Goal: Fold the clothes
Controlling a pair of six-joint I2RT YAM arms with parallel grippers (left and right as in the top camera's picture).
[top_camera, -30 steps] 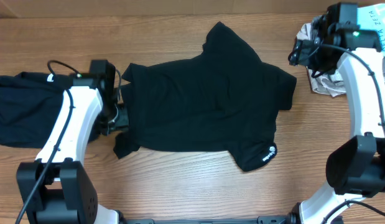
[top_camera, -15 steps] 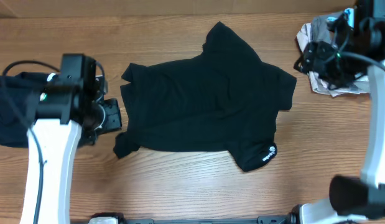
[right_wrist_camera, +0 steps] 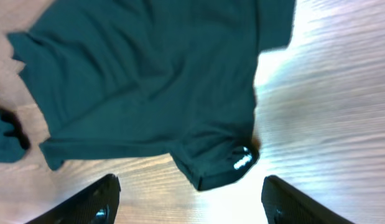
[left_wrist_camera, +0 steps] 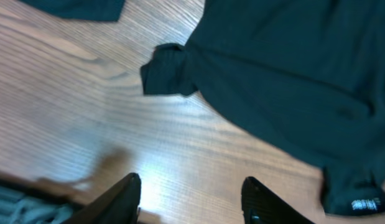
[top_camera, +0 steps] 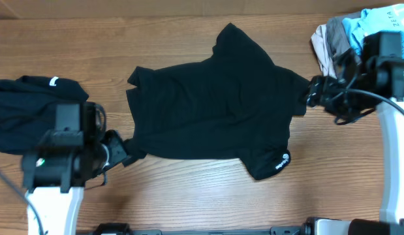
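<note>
the left gripper (left_wrist_camera: 191,200) and right gripper (right_wrist_camera: 191,194) are both spread and empty, and a grab on just the curled corner (left_wrist_camera: 169,70) could bunch the shirt (top_camera: 215,104) into a crooked fold.

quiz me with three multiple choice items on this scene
1. Where is the pale garment pile in the overhead view? A top right B centre C bottom left
2. How many black garments lie on the table? A one B two C four
3. The left claw is: A open, empty B shut on a sleeve C shut on a neck tag
A: it fills the top right corner. B: a spread black T-shirt and a bunched black garment. A: its jaws stand apart, nothing between.
</note>
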